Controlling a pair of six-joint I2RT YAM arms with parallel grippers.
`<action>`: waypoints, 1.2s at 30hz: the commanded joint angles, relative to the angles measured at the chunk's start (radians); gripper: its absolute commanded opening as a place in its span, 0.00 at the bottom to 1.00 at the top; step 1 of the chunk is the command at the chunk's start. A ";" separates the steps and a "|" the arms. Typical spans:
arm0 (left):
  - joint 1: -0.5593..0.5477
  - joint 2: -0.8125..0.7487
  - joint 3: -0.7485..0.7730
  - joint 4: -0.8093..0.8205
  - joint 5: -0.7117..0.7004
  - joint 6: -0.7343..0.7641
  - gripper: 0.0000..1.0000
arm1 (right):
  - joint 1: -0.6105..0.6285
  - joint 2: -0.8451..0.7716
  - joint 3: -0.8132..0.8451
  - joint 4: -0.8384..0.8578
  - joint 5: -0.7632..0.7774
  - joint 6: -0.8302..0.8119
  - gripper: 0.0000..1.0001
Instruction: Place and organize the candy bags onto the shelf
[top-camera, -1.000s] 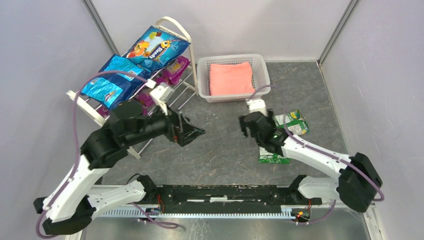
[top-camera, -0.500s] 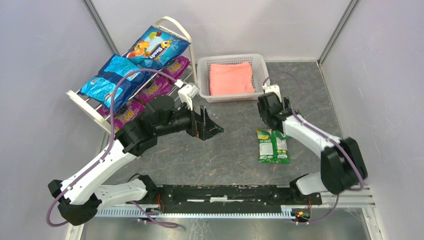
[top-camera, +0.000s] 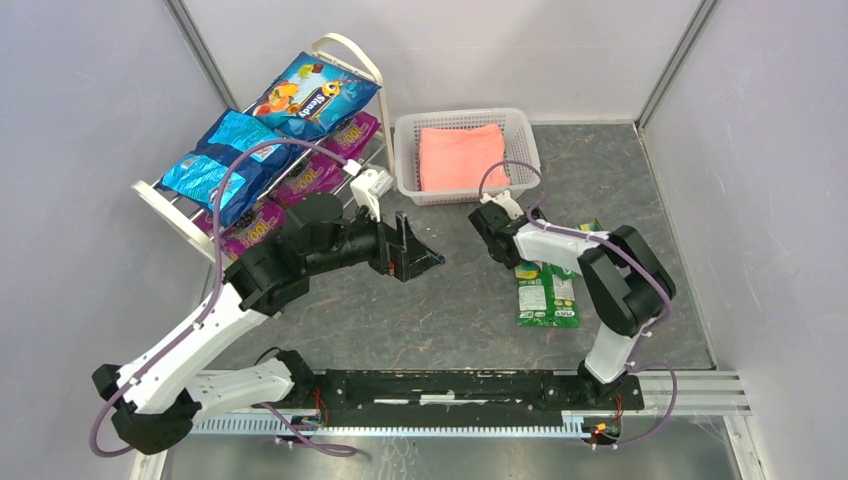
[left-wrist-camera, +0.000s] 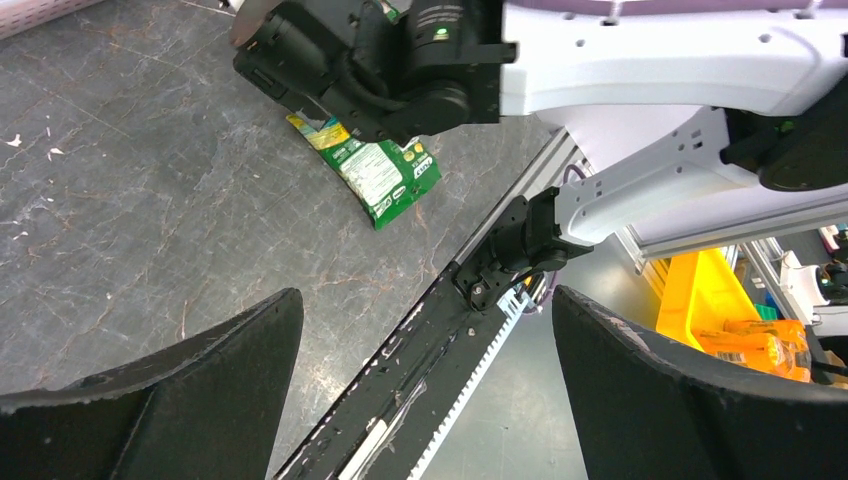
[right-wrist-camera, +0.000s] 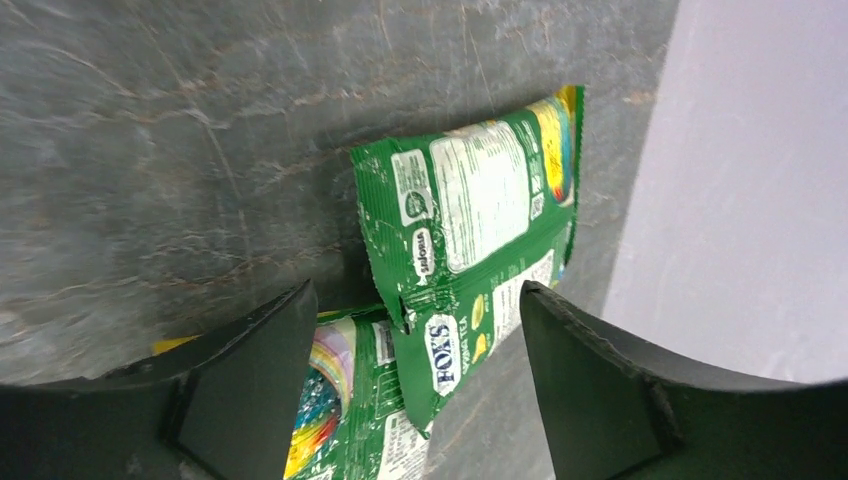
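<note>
The cream-white shelf (top-camera: 352, 47) stands at the far left. It carries a large blue candy bag (top-camera: 312, 95), two smaller blue ones (top-camera: 225, 160) and purple ones (top-camera: 322, 175). A green-and-white bag (top-camera: 547, 295) lies flat on the grey table, and another (top-camera: 592, 230) peeks out behind the right arm. My right gripper (top-camera: 505, 245) hovers low over these. In the right wrist view its jaws stand open (right-wrist-camera: 415, 290), with one green bag (right-wrist-camera: 480, 225) overlapping a second (right-wrist-camera: 345, 400) between the fingers. My left gripper (top-camera: 415, 255) is open and empty over mid-table (left-wrist-camera: 428, 292), with a green bag (left-wrist-camera: 385, 175) ahead.
A white mesh basket (top-camera: 408, 170) with a folded pink cloth (top-camera: 462, 155) sits at the back centre, just behind the right gripper. Grey walls close in left and right. The arms' base rail (top-camera: 450, 385) runs along the near edge.
The left arm shifted slightly further over mid-table. The right arm folded, lowering its gripper, just left of the green bags, and its jaws narrowed slightly.
</note>
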 joint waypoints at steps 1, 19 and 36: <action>0.001 -0.047 0.028 -0.008 -0.030 -0.007 1.00 | 0.005 0.071 0.044 -0.069 0.194 0.037 0.77; 0.001 -0.107 0.034 -0.064 -0.045 0.031 1.00 | -0.003 0.323 0.155 -0.121 0.341 0.145 0.69; 0.003 -0.150 0.027 -0.091 -0.056 0.036 1.00 | -0.013 0.339 0.147 -0.097 0.367 0.151 0.36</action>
